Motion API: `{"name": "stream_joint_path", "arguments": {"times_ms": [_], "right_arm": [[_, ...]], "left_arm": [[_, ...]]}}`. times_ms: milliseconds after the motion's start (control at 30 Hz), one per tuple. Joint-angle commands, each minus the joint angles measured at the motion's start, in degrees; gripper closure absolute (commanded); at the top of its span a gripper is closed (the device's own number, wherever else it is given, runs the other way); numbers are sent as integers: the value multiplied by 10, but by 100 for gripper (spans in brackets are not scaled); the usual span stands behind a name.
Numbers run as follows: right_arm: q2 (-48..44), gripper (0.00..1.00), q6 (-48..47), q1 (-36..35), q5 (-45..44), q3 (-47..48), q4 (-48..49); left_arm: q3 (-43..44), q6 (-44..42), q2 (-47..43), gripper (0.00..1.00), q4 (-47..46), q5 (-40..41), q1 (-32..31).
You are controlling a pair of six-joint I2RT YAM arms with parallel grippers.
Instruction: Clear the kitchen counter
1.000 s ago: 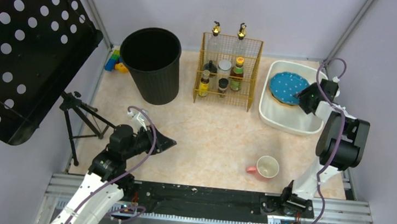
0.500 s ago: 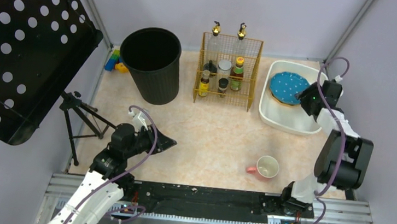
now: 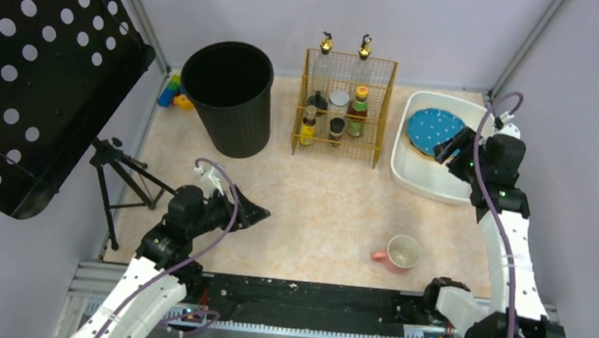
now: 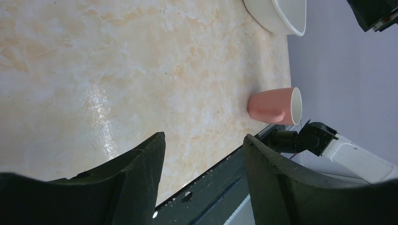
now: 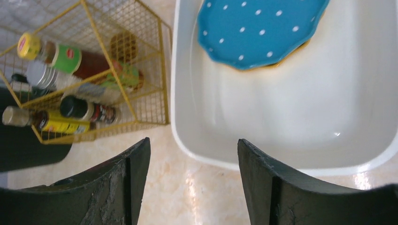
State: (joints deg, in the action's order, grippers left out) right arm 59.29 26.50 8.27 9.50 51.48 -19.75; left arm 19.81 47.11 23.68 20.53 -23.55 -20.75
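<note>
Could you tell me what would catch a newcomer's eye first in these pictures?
Probably the tall black bin at the far left of the kitchen counter, beside the gold wire rack of bottles. Then the blue polka-dot plate in the white tub at far right, and the lone pink mug near the front edge.

The top camera is looking steeply down from high behind the near edge, taking in the whole counter (image 3: 335, 197) from afar. The left wrist camera is looking low and close toward the near right corner, sharing the pink mug (image 4: 274, 105) and white tub (image 4: 281, 14) with it. The right wrist camera is looking down closely over the far right corner, sharing the tub and wire rack (image 5: 117, 70).
</note>
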Motion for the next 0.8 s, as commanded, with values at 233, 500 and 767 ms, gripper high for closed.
{"name": "stream_joint_path", "arguments": {"times_ms": [233,500,767], "right_arm": [[-78,35,-16,-120,-22,-23,-145],[-107,41,30,-233,-106,-44,-223],[-163,49,72,-270,-159,-34,-351]], "left_arm": [[32,-16,33,25,-56,-10,2],[26,-25,71,26,-78,-19,3],[11,-27,113,26,-117,-35,2]]}}
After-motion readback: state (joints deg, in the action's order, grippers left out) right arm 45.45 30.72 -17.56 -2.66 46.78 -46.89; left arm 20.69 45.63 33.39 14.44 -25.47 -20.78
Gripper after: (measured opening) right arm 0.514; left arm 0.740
